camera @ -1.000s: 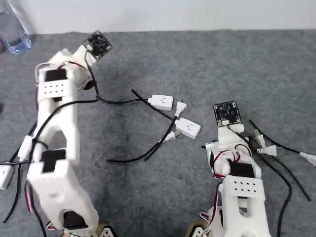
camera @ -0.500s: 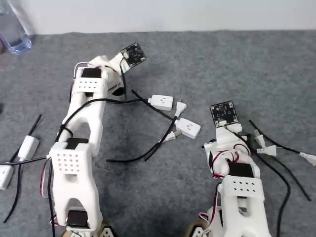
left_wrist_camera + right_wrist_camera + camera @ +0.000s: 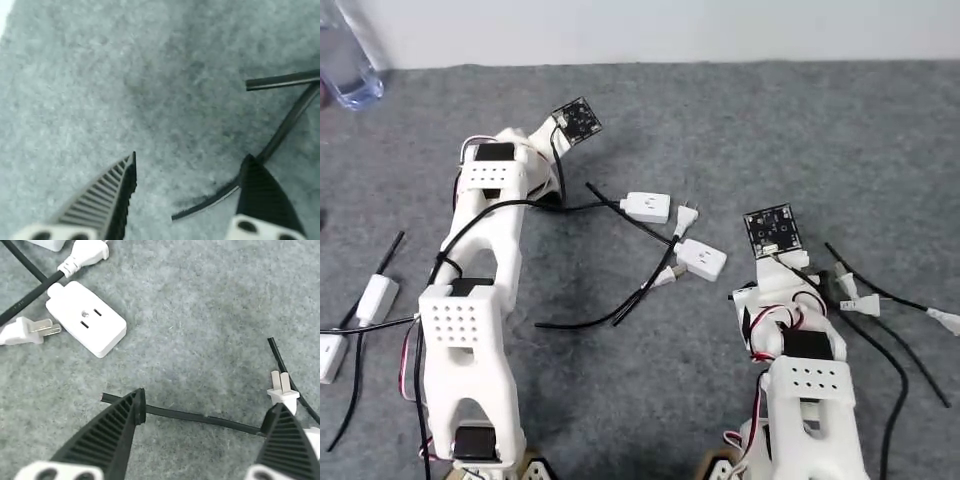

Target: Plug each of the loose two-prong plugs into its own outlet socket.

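Observation:
Two white outlet sockets (image 3: pixel 647 206) (image 3: pixel 701 258) lie mid-table on black cords, with one two-prong plug (image 3: pixel 686 216) between them and another plug (image 3: pixel 663 277) just below. In the right wrist view the nearer socket (image 3: pixel 86 317) and a plug (image 3: pixel 25 330) lie beyond my open right gripper (image 3: pixel 208 400). A further plug (image 3: pixel 282 390) sits beside one of its fingers (image 3: pixel 285 440). My left gripper (image 3: pixel 190 157) is open low over the carpet, with a black cord (image 3: pixel 210 200) running between its fingers and nothing held. The left arm (image 3: pixel 490 200) stands left of the sockets.
More white plugs (image 3: pixel 850 290) (image 3: pixel 942 320) on black cords lie right of the right arm (image 3: pixel 790 340). Two white socket blocks (image 3: pixel 375 297) (image 3: pixel 330 355) rest at the table's left edge. A clear bottle (image 3: pixel 345 60) stands at the back left corner.
The left arm has swung from the far left toward the middle sockets, its wrist now near the cord of the upper socket. The right arm has barely moved.

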Controlling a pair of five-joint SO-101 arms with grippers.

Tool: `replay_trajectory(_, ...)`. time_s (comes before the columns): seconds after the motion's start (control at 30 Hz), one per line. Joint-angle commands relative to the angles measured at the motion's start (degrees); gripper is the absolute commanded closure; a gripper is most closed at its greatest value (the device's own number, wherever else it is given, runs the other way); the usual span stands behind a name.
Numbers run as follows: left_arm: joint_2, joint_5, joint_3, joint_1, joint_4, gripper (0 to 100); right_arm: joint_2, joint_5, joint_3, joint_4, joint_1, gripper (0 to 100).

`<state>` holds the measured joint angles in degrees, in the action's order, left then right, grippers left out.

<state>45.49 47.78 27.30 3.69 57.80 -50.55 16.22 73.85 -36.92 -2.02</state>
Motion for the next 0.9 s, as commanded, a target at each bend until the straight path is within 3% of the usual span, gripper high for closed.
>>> replay_trajectory(0.0, -2.8, 0.8, 2.2, -0.2, 6.2, 69, 0.1, 0.7, -0.4, 1.0, 0.2, 63.8)
replay_trajectory(0.17, -5.7, 1.1, 1.8, 0.0, 9.3, 69, 0.1, 0.7, -0.4, 1.0, 0.2, 63.8)
replay_trajectory(0.37, -5.7, 6.5, 1.6, 2.1, 14.5, 69, 0.1, 0.7, -0.4, 1.1, 0.3, 63.8)
replay_trajectory(0.87, 1.6, 9.5, -0.1, 3.4, 8.5, 69, 0.1, 0.8, 0.1, 1.3, 0.4, 63.8)
